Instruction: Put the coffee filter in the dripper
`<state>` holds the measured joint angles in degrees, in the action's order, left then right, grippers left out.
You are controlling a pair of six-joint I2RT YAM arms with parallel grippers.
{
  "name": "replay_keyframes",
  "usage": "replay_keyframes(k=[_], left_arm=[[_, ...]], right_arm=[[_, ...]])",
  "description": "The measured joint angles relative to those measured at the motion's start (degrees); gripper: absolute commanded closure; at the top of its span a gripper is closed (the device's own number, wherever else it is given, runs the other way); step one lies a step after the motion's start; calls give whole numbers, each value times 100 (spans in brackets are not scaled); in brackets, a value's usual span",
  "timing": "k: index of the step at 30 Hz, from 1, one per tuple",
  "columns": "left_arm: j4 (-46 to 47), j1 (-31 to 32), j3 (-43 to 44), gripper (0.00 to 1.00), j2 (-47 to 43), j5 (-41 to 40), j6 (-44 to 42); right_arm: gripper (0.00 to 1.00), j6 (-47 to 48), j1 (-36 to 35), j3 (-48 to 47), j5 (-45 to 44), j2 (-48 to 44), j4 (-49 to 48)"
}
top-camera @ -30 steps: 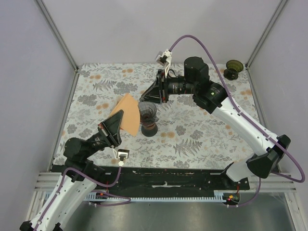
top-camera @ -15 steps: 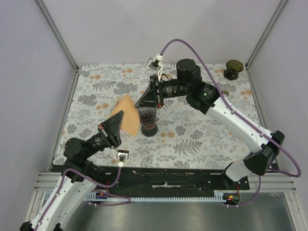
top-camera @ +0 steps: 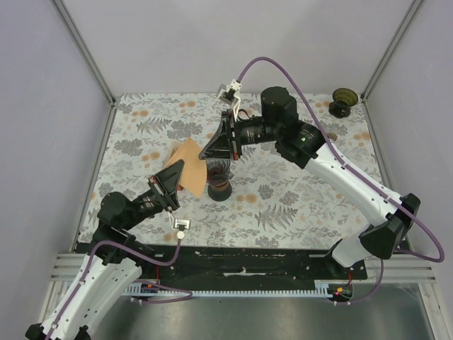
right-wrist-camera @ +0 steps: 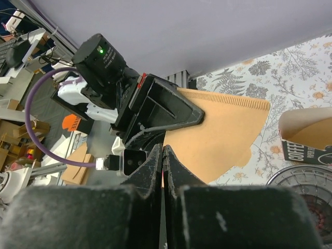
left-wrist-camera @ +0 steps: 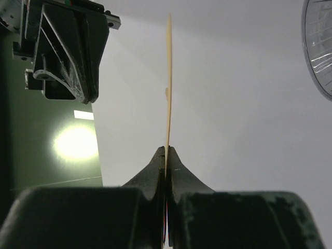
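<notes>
The coffee filter (top-camera: 190, 163), a flat tan paper cone, hangs above the table just left of the dripper (top-camera: 219, 172), a dark ribbed cone on a stand. My left gripper (top-camera: 179, 170) is shut on the filter's lower left part. In the left wrist view the filter (left-wrist-camera: 169, 78) stands edge-on out of my left gripper (left-wrist-camera: 167, 150). My right gripper (top-camera: 204, 154) comes from the right and is shut at the filter's right edge. In the right wrist view, my right gripper (right-wrist-camera: 163, 148) is shut in front of the filter, with the dripper's rim (right-wrist-camera: 306, 192) at the bottom right.
A second dark cup-shaped dripper (top-camera: 344, 101) stands at the table's back right corner. A brown box marked COFFEE (right-wrist-camera: 303, 137) sits beside the dripper, mostly hidden under the filter in the top view. Metal frame posts run along both sides of the floral table (top-camera: 297, 205).
My right gripper has swung left to the filter's edge and shut. My left arm has shifted slightly while keeping its hold on the filter.
</notes>
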<state>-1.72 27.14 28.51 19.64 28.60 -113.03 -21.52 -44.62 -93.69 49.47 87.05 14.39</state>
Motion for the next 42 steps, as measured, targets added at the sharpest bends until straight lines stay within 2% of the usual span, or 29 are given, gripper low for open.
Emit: replay_keyframes(k=[3,5,11,12,16,19,22,27,32,38,42], left_arm=[[-549,0,509,98,221,-188,52],[-1064,0,1165,98,520,-367,496],[-2677,0,4059,98,2065,-826,3764],[-3025,-2,4496,98,2317,-726,4437],[-4253,0,5252,98,2813,52,6400],[-4933,0,5659,98,3182,863,7521],[-5152,0,5779,98,3370,1528,8330],[-5281,0,5779,98,3449,2050,8970],[-5281,0,5779,98,3464,2337,9250],[-5281,0,5779,98,3532,2430,9337],[-5281,0,5777,98,3532,2448,9348]], right_arm=[[74,236,31,2,-13,-111,57],[66,450,76,28,-85,-249,105],[49,1572,509,553,-691,-1097,179],[48,1740,542,619,-758,-1196,201],[44,2481,542,837,-857,-1502,282],[44,2953,538,1040,-719,-1690,369],[44,3375,538,1217,-496,-1867,540],[46,3917,535,1355,31,-2098,879],[50,4059,503,1353,592,-2065,988],[66,4013,358,1268,894,-1714,1027],[83,3976,232,1211,944,-1556,1060]])
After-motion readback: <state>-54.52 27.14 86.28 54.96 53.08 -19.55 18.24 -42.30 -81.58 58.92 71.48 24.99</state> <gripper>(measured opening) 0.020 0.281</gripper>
